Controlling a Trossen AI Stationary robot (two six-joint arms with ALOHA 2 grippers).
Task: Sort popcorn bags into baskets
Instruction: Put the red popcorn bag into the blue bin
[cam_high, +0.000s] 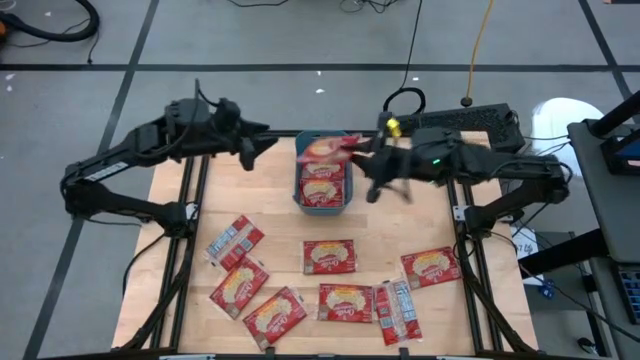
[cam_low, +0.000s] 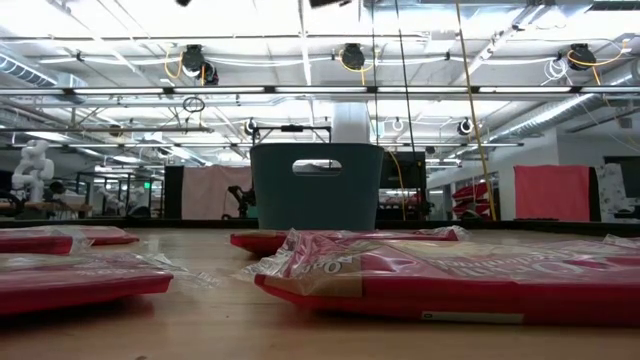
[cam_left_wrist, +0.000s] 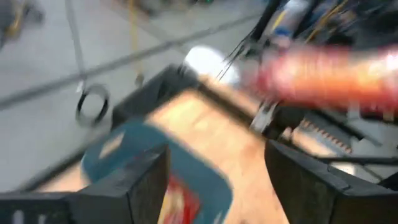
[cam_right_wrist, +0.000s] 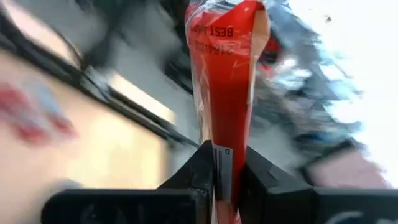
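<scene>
The teal bin (cam_high: 323, 187) stands at the middle of the table's far half, with red packets lying inside it; it also shows in the low view as the bin (cam_low: 317, 185). My right gripper (cam_high: 362, 152) is shut on a red popcorn packet (cam_high: 328, 149) above the bin's far end. My left gripper (cam_high: 250, 152) hovers open just left of the bin's far corner and holds nothing. Several more packets lie flat on the near half of the table, among them one (cam_high: 330, 257) in the middle and one (cam_high: 235, 243) showing a silvery back. My right gripper (cam_right_wrist: 225, 180) pinches the red packet between its two fingers at one short end (cam_right_wrist: 222, 163). It comes about level from the table's right side. The packet (cam_right_wrist: 225, 68) sticks out ahead of the fingers, lifted clear over the bin's far end.
Packets lie spread over the near half: (cam_high: 240, 285), (cam_high: 275, 315), (cam_high: 345, 302), (cam_high: 398, 310), (cam_high: 430, 267). In the low view packets (cam_low: 450, 275) fill the foreground. A dark box and cables (cam_high: 460, 120) sit past the table's far right corner. Bare wood (cam_high: 420, 215) lies right of the bin.
</scene>
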